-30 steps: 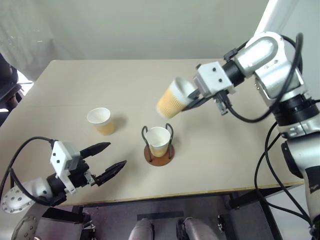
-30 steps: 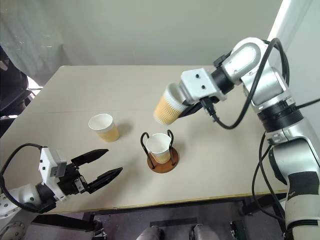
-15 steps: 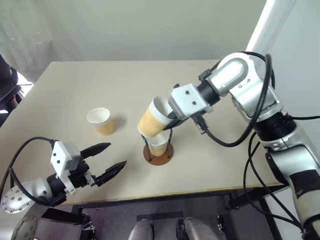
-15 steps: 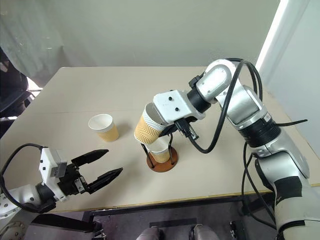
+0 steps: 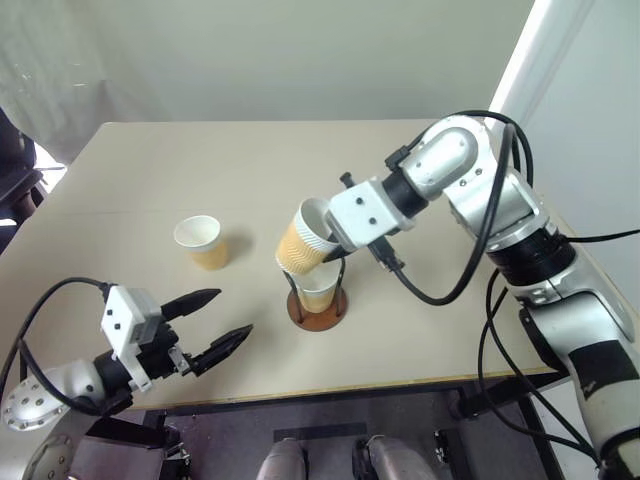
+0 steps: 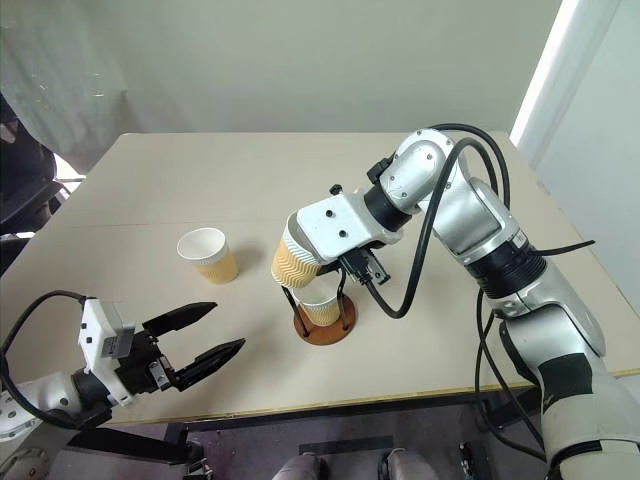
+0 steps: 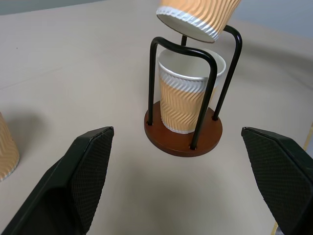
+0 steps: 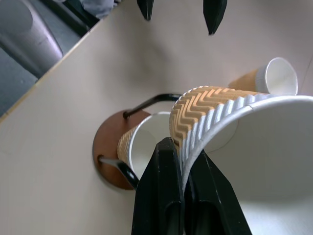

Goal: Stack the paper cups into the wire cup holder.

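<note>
**Second cup now poised over the holder**

Nearest me, my left gripper (image 5: 212, 323) hovers low over the near-left part of the table (image 5: 440, 330), its two black fingers spread wide and holding nothing. It has not shifted over the last second; it just points toward the middle of the table.

Further in stands the wire cup holder (image 5: 317, 300), its reddish-brown disc flat on the tabletop and one paper cup already seated (image 7: 188, 98) upright between the two dark wire loops. To the left of it, well apart, the third paper cup (image 5: 201, 241) stands upright and untouched.

The change is on my right side. A second ago my right gripper (image 8: 182, 161) held its cup high and off to the right of the holder; since then it has swung down and to the left. Its fingers are pinched together on the rim wall of the carried paper cup (image 5: 308, 237), one finger inside and one outside. That cup is tilted, its base hanging just above the tops of the wire loops and over the mouth of the seated cup, not yet inside it as far as I can see.

I judge the approach is nearly finished. What remains is to bring the cup upright and lower it so it nests; with the tilt as it is, the base could catch a wire loop.
</note>
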